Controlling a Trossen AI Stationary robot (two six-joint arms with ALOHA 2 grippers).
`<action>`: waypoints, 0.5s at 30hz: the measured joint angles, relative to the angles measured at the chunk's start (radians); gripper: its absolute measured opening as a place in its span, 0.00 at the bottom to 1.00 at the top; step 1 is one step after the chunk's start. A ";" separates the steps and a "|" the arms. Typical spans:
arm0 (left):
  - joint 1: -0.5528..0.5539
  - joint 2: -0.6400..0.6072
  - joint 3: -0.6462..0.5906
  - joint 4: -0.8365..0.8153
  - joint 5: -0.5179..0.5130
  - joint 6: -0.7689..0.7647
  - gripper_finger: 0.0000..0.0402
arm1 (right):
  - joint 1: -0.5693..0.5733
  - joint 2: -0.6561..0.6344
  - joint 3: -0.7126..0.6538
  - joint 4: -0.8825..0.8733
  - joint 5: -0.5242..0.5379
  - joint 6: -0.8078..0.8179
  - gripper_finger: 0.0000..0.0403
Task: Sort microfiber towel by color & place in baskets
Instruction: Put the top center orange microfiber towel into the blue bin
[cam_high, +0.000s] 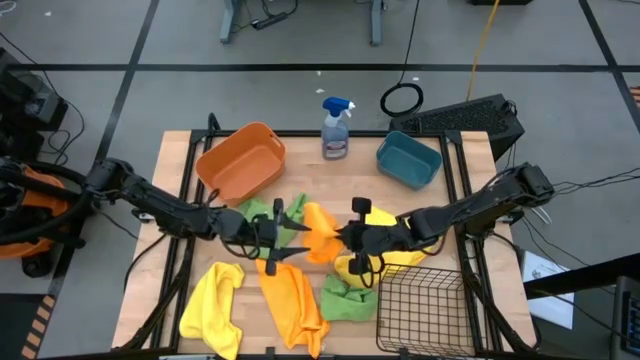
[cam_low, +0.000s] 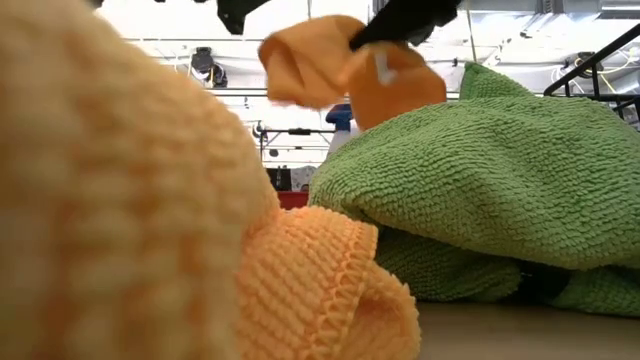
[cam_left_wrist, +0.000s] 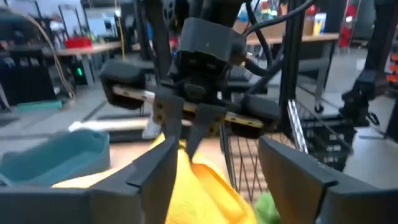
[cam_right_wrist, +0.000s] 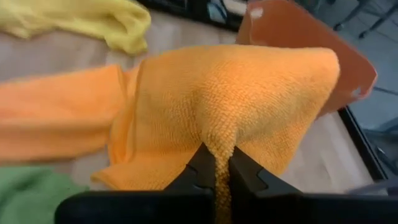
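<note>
My right gripper (cam_high: 345, 234) is shut on an orange towel (cam_high: 320, 235) held up over the table's middle; the low view shows that towel (cam_low: 335, 65) in the air. My left gripper (cam_high: 283, 232) faces it from the left, open, its fingers (cam_left_wrist: 155, 171) standing on either side of the towel's near end (cam_left_wrist: 199, 186). On the table lie a yellow towel (cam_high: 213, 300), another orange towel (cam_high: 292, 300), a green one (cam_high: 345, 300), a green one (cam_high: 258, 210) and a yellow one (cam_high: 390, 255). The orange tub (cam_high: 240, 160), the teal bin (cam_high: 408, 160) and the wire basket (cam_high: 425, 310) stand around them. My right gripper pinches a bunched ridge of the orange towel (cam_right_wrist: 217, 140) between its two fingers (cam_right_wrist: 202, 165), coming from the table's right. The towel is lifted clear and spreads slack beyond the fingertips. My left gripper: I cannot tell whether its open fingers touch the towel.
A blue-topped spray bottle (cam_high: 337, 128) stands at the far edge between the tub and the bin. The wire basket sits at the near right corner, close under my right arm. Bare wood shows at the table's left side (cam_high: 165, 250).
</note>
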 joint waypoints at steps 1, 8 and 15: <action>-0.003 0.015 0.008 0.019 -0.002 0.007 0.60 | 0.005 -0.005 0.003 -0.002 -0.003 0.007 0.01; -0.012 0.141 0.075 0.029 -0.038 0.010 0.70 | 0.042 -0.011 0.010 0.007 0.002 0.065 0.01; -0.039 0.225 0.107 0.025 -0.131 0.027 0.71 | 0.105 -0.011 0.010 0.016 0.022 0.137 0.01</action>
